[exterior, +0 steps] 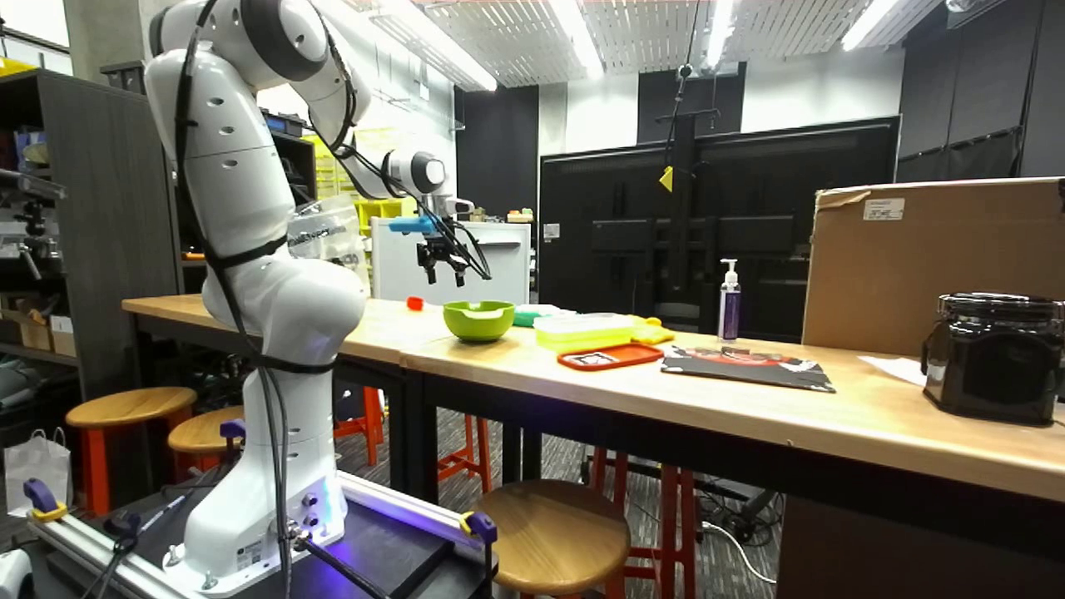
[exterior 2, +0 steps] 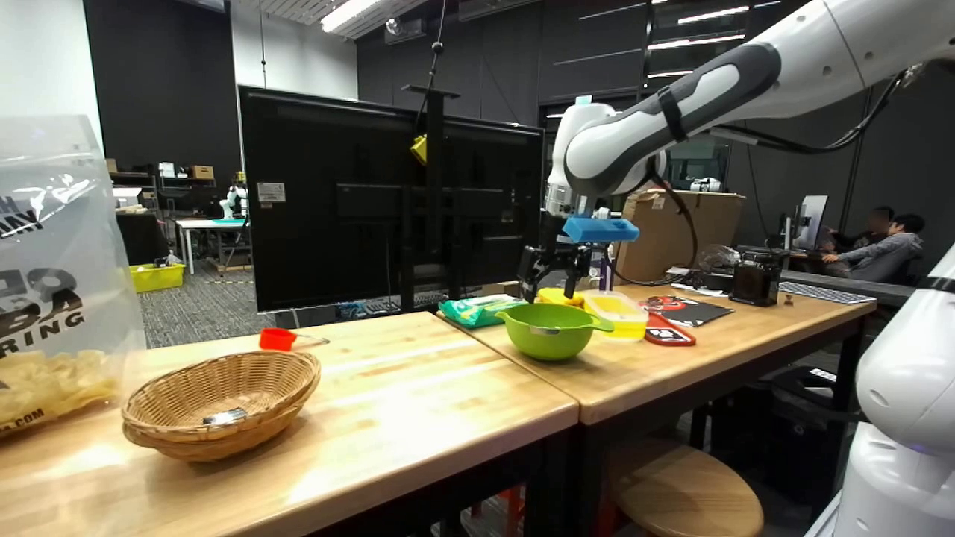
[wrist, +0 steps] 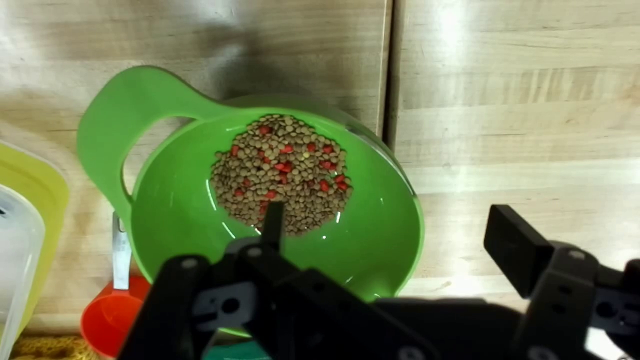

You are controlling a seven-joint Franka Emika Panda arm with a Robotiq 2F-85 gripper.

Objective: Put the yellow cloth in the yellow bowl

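1. In an exterior view the gripper (exterior: 444, 278) hangs above the counter (exterior: 524, 356), spread wide with nothing in its grasp. The yellow cloth (exterior: 653, 334) lies on the counter, lower and well to the right, partly behind a yellow tub (exterior: 582, 334). The green bowl (exterior: 478, 323), which I take for the task's yellow bowl, stands between, so the coming move probably calls for a sideways reach past bowl and tub before going down.
2. In an exterior view the cloth (exterior 2: 554, 297) shows on the far side of the bowl, partly hidden by it. It looks bunched, with no long axis I can make out. The basket (exterior 2: 231, 440) shows in this view alone.
3. In the wrist view one finger (wrist: 272, 225) is over the bowl, its partner over the counter outside the rim. Only here do brown grains (wrist: 287, 185) show in the bowl, and a red cup (wrist: 111, 320) close by it. A yellow strip (wrist: 52, 348), cut off at the lower left, is probably the cloth.
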